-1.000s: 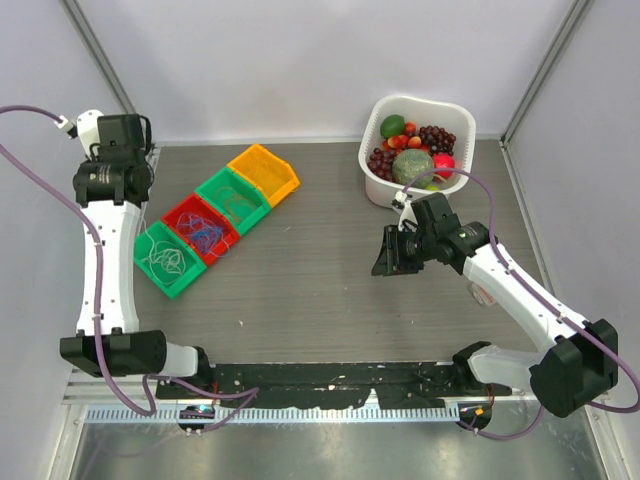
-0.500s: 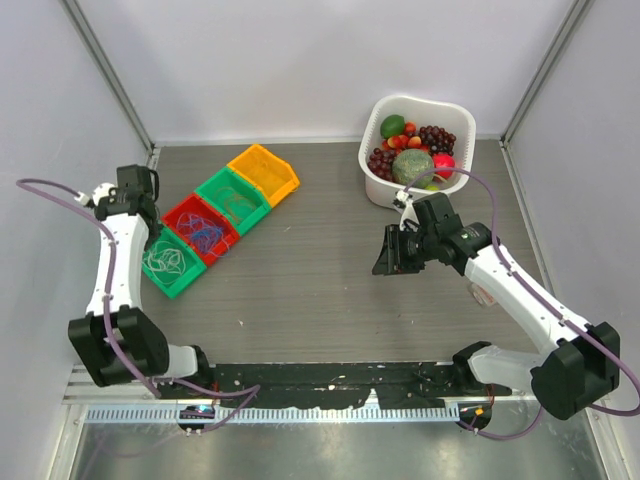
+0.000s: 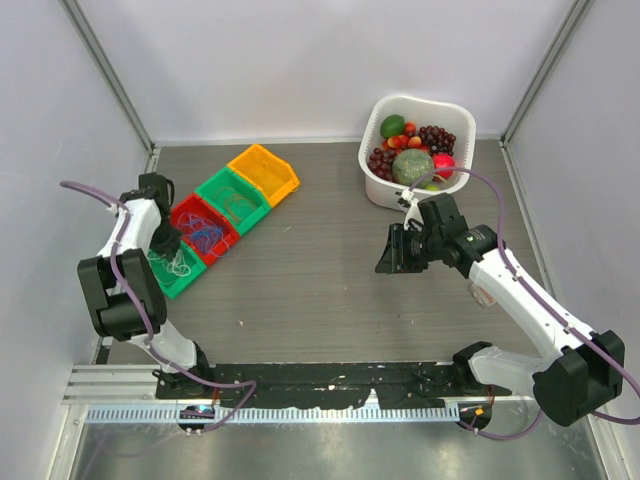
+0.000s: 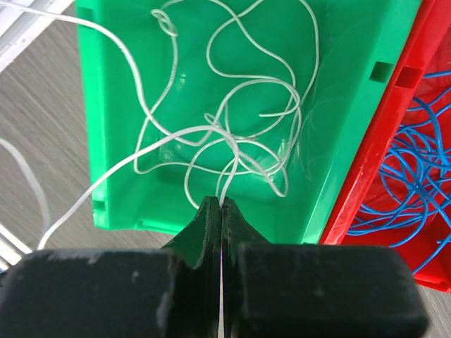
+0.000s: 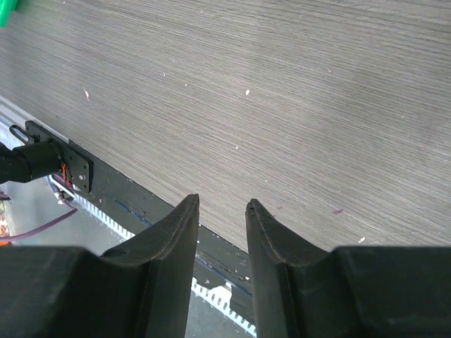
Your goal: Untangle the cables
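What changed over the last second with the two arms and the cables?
The left arm swung down from high at the far left to the near green bin, where the left gripper is shut on a white cable strand. The right gripper barely moved, jaws slightly apart above the table. The other bins and the fruit basket stayed put.

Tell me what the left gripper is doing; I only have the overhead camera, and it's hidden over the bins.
Observer: On the left wrist camera, the left gripper is shut on a white cable.
Operator: Which bin is that cable in?
Observer: The green bin; strands trail over its edge onto the table.
Operator: And the right gripper?
Observer: The right wrist camera shows the right gripper open and empty.
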Tool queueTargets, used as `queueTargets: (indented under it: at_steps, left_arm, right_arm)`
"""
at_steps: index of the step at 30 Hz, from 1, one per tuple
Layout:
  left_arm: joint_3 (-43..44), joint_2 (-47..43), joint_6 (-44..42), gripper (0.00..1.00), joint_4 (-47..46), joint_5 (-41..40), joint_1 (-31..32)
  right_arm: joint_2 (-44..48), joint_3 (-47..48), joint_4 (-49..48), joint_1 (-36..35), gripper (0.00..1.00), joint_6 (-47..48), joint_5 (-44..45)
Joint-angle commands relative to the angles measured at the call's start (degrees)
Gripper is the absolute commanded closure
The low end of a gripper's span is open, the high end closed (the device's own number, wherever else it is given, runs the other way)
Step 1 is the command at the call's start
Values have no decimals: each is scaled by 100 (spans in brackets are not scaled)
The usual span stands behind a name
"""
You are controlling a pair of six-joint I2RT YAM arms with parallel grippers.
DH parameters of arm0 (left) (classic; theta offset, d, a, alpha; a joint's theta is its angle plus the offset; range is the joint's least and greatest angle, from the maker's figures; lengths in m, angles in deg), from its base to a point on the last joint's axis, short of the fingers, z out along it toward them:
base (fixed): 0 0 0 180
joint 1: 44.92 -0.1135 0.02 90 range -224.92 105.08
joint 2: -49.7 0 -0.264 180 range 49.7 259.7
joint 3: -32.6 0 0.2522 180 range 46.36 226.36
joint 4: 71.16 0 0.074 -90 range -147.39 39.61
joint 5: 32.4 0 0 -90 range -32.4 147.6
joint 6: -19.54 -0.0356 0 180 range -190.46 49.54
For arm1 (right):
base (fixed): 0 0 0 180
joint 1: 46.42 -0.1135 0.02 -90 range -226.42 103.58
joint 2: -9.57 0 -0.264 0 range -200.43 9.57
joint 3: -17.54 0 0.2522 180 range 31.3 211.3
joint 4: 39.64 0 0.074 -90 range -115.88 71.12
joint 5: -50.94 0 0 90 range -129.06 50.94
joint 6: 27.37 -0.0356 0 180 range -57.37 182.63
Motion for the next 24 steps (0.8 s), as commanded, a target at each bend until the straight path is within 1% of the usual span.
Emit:
queueTargets:
  at_steps: [1, 6, 10, 11, 12, 14, 15, 18, 19, 21, 22, 24]
  left_arm:
    - [275, 52, -224, 100, -403, 103, 34]
    - [591, 429, -699, 100, -290, -178, 25]
    - [688, 439, -972, 100, -394, -416, 25]
    - [723, 422, -1034, 95, -430, -460, 25]
    - [767, 413, -1060, 87, -413, -547, 34]
    - [855, 369, -1113, 63, -342, -662, 34]
    - [917, 325, -1105, 55, -264, -689, 34]
    - [1031, 97, -1078, 40, -26, -654, 34]
    - [1023, -34, -1078, 30, -17, -628, 43]
    - [1005, -298, -1061, 19, 88, -636, 51]
    - [979, -438, -1043, 16, 97, -627, 51]
    - [865, -685, -1034, 15, 106, -575, 52]
  right_arm:
    - [168, 83, -45, 39, 62, 24, 64]
    - [107, 136, -45, 39, 62, -72, -6]
    - [72, 224, -10, 39, 62, -134, -41]
    - [72, 267, 17, 39, 62, -143, -50]
    - [72, 285, 60, 39, 62, -160, -59]
    - [107, 320, 104, 39, 63, -186, -59]
    - [124, 338, 122, 39, 63, -195, -67]
    - [177, 382, 192, 39, 64, -265, -59]
    - [195, 399, 210, 39, 64, -301, -33]
    - [204, 443, 236, 39, 64, -353, 11]
    - [212, 461, 237, 39, 64, -362, 3]
    - [204, 523, 254, 39, 64, -406, 3]
